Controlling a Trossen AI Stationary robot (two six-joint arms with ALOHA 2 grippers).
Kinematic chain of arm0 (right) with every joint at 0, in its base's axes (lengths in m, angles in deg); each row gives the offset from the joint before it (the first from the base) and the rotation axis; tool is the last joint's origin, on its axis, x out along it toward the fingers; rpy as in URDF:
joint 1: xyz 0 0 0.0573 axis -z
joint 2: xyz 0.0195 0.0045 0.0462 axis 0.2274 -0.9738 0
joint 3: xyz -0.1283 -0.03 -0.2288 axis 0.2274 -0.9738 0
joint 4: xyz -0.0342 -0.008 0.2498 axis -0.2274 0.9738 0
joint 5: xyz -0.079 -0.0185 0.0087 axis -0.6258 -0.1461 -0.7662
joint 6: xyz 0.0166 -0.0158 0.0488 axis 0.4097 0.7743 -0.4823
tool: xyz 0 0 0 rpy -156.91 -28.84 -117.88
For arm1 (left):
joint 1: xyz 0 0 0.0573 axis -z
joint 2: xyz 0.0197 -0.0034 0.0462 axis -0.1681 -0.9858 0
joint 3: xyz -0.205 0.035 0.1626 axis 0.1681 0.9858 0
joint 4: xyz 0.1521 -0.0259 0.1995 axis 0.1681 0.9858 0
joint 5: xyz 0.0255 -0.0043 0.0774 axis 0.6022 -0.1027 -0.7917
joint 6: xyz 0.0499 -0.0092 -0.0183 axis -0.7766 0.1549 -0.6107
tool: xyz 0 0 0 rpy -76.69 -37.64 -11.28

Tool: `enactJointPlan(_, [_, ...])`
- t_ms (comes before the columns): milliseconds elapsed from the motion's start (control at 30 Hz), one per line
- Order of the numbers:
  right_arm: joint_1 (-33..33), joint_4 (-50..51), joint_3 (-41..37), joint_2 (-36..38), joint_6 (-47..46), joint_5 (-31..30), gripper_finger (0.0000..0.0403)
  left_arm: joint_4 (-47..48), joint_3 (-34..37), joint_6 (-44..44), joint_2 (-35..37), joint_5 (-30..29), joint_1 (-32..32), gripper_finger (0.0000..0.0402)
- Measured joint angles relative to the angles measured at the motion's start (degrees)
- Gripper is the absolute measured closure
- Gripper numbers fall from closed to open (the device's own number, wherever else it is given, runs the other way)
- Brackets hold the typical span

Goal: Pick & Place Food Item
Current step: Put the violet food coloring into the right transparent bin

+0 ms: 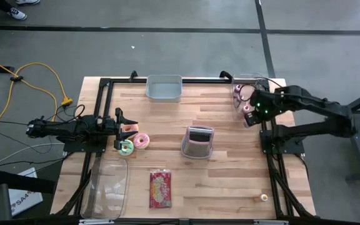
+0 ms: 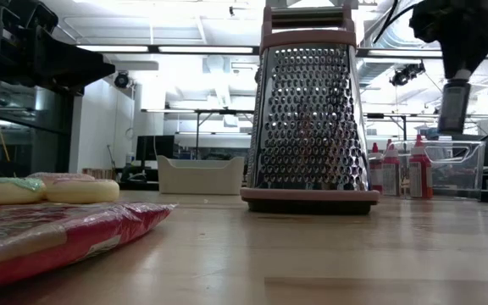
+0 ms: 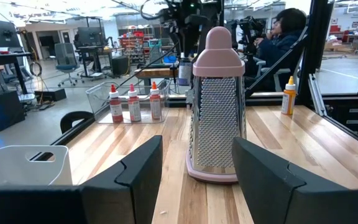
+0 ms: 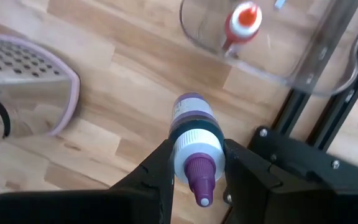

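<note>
My right gripper (image 1: pixel 249 116) hangs over the table's far right part, pointing down and shut on a small bottle (image 4: pixel 190 115) with a white cap and purple nozzle. Just beyond it stands a clear bin (image 1: pixel 245 89) with red-capped bottles (image 4: pixel 241 22). My left gripper (image 1: pixel 125 128) waits open and level at the table's left side, its fingers (image 3: pixel 138 177) apart with nothing between them. Three donuts, one of them green (image 1: pixel 126 147), lie flat on the table just in front of it. My right gripper pinches the bottle's white cap (image 4: pixel 184 152) between its two fingers (image 4: pixel 157 168), just below the purple nozzle (image 4: pixel 201 182). The fingers come from above, pointing down. The bottle hangs upright below them (image 2: pixel 454 106), lifted clear of the table.
A pink-framed grater (image 1: pixel 197 142) stands upright mid-table. A grey bin (image 1: pixel 164 88) sits at the far edge and a clear bin (image 1: pixel 107 187) at the near left. A red food packet (image 1: pixel 160 189) lies near the front, and a small round thing (image 1: pixel 263 197) at the near right.
</note>
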Motion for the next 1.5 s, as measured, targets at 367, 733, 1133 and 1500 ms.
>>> enactJointPlan(367, [9.72,-2.63,8.39,-3.97,11.77,-1.86,0.0295,0.0,0.02,0.01,-0.01,0.0,-0.02,0.0214])
enactJointPlan(733, [21.4,-5.29,12.47,-11.99,22.76,-1.16,0.0295,0.0,0.0,0.0,-0.01,0.0,-0.01,0.0214])
enactJointPlan(1133, [33.19,-2.85,13.1,-11.68,28.97,1.12,0.0295,0.0,0.01,0.01,-0.02,0.0,-0.01,0.0214])
enactJointPlan(1500, [39.61,-2.13,13.1,-11.69,31.77,2.32,0.0295,0.0,0.0,0.0,-0.01,0.0,0.0,0.0214])
